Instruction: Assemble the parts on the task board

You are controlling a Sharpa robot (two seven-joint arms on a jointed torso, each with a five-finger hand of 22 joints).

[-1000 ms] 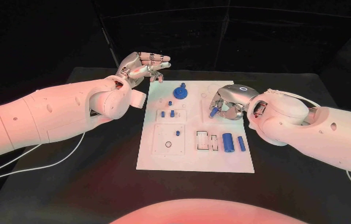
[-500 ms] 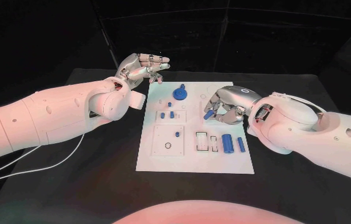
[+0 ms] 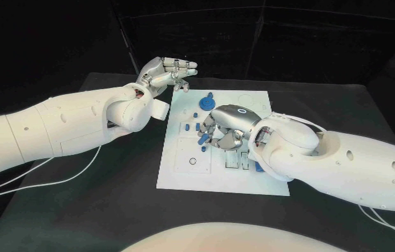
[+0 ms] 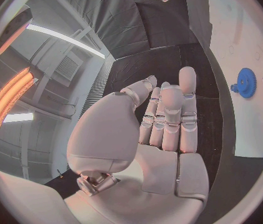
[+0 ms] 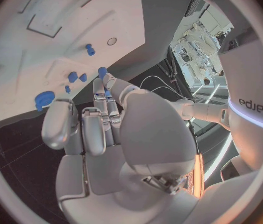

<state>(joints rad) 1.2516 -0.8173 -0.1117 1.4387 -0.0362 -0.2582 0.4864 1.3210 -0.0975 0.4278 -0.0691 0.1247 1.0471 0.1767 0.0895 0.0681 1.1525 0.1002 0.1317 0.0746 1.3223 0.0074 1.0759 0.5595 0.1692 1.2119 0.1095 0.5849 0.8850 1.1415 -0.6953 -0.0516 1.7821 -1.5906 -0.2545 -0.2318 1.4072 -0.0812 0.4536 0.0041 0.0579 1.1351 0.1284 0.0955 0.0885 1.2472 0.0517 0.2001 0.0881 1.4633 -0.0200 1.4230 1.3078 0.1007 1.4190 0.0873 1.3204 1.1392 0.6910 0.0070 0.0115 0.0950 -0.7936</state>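
Since the earlier frame, my right hand [image 3: 221, 131] moved left over the white task board [image 3: 191, 175], pinching a blue part [image 3: 202, 141]. On the black tabletop [image 3: 99, 206], I see the left hand [image 3: 167, 72] raised, fingers apart, holding nothing. From the left wrist I see a blue gear [image 4: 246, 82] on the board.

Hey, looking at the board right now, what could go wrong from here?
The right hand holds a small blue part well above the task board; lowered close to the standing blue pegs, it might knock them. In the head view the hand hides the board's middle, so alignment is hard to check. The part could slip.
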